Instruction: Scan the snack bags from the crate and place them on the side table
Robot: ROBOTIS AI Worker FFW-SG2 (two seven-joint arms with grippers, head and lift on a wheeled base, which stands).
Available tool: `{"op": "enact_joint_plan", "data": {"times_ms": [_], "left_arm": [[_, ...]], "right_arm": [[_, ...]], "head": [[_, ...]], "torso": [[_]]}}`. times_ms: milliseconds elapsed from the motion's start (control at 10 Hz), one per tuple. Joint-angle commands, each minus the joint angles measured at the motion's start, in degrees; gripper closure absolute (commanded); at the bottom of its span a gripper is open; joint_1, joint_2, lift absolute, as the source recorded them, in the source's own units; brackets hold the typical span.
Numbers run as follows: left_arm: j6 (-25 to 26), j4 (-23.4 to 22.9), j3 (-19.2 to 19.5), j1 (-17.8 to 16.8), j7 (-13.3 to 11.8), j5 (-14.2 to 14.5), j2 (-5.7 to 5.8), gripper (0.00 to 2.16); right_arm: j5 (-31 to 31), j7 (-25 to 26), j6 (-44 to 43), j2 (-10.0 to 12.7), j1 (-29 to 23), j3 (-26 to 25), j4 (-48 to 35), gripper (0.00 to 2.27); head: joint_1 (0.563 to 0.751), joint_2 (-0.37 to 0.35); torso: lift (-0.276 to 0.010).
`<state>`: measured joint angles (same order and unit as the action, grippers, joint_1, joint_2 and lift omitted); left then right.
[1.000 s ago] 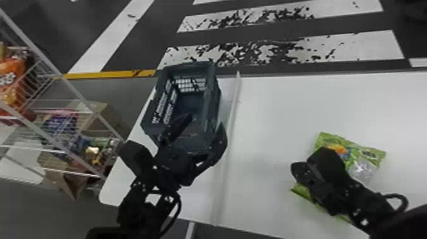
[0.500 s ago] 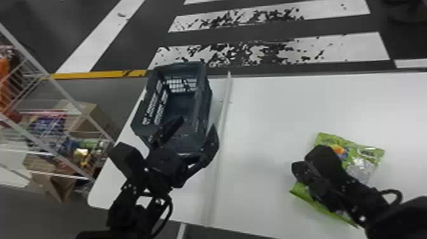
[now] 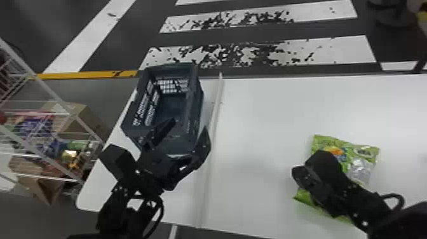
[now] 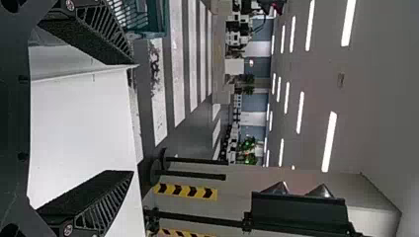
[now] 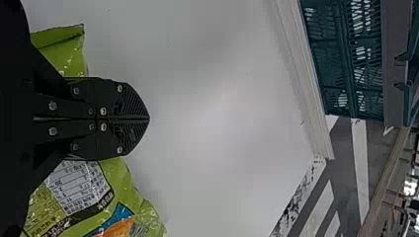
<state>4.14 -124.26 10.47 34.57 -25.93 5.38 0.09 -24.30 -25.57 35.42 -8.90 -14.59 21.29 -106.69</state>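
"When I check the head view, where's the snack bag (image 3: 362,163)?"
"On the table (image 3: 260,120), under the right gripper (image 3: 296,173); the left gripper (image 3: 191,125) is near the crate (image 3: 194,108)."
"Left wrist view?"
"Fingers (image 4: 96,37) wide apart."
"Right wrist view?"
"Fingers (image 5: 123,101) pinched together, bag showing beneath, on both sides."

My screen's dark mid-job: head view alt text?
A green plastic snack bag lies partly under the black right end effector on a white table; the open black left end effector is at the near end of a dark slatted plastic crate.
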Motion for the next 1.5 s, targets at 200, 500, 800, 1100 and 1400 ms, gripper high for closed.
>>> {"op": "enact_joint_plan", "data": {"times_ms": [200, 500, 800, 1100, 1400], "left_arm": [[0.0, 0.2, 0.0, 0.1, -0.1, 0.1, -0.24, 0.08], [0.0, 0.2, -0.1, -0.1, -0.1, 0.0, -0.24, 0.08], [0.4, 0.5, -0.3, -0.4, -0.1, -0.1, -0.24, 0.08], [0.4, 0.9, -0.3, -0.7, -0.1, -0.1, -0.24, 0.08], [0.4, 1.3, -0.6, -0.9, -0.1, 0.0, -0.24, 0.08]], "right_arm": [[0.0, -0.8, 0.0, -2.1, -1.0, -1.9, -1.2, 2.24], [0.0, -1.9, 0.0, -3.8, -2.5, -3.5, -3.3, 2.24], [0.0, -2.4, -0.3, -4.7, -3.4, -4.7, -3.7, 2.24], [0.0, -2.5, -0.7, -5.3, -4.1, -5.6, -4.1, 2.24], [0.1, -2.5, -0.8, -5.6, -4.6, -6.5, -4.1, 2.24]], "head": [[0.695, 0.207], [0.695, 0.175], [0.695, 0.149], [0.695, 0.136], [0.695, 0.116]], "torso": [[-0.094], [-0.094], [-0.094], [-0.094], [-0.094]]}}
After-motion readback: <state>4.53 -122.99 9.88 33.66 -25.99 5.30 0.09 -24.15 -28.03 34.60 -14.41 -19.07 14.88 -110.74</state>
